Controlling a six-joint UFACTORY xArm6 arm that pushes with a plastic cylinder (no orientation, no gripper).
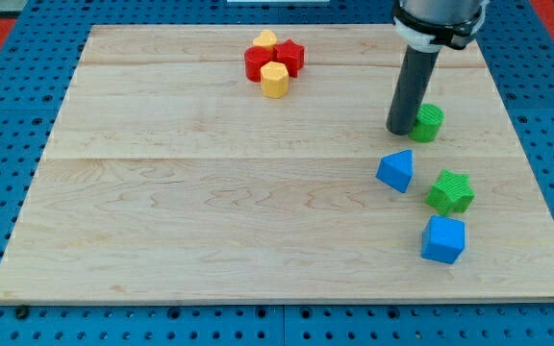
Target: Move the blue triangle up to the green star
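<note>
My tip (398, 130) is down on the board (210, 192), and there is no claw to open or close here: it is a plain rod, holding nothing, touching no block that I can be sure of. Take the blue triangle (395, 170) as the landmark. My tip sits just above it in the view, almost straight over it, with a short strip of bare wood between the two. The green star (450, 191) lies just to the triangle's right and a shade lower, close by but apart. A green cylinder (427, 123) stands right beside my tip, up and to the right of the triangle; whether rod and cylinder touch I cannot tell. A blue cube (443, 239) sits below the star, down and right of the triangle. Far up and left of the triangle huddles a red and yellow cluster (274, 61), out of play.

Here is the crux: the star is to the triangle's right, yet my tip is above it. A push from here would likely drive the triangle down the board, past the star. To my eye the tip must swing round to the triangle's left side first, then shove rightward, gently, as the gap is small
</note>
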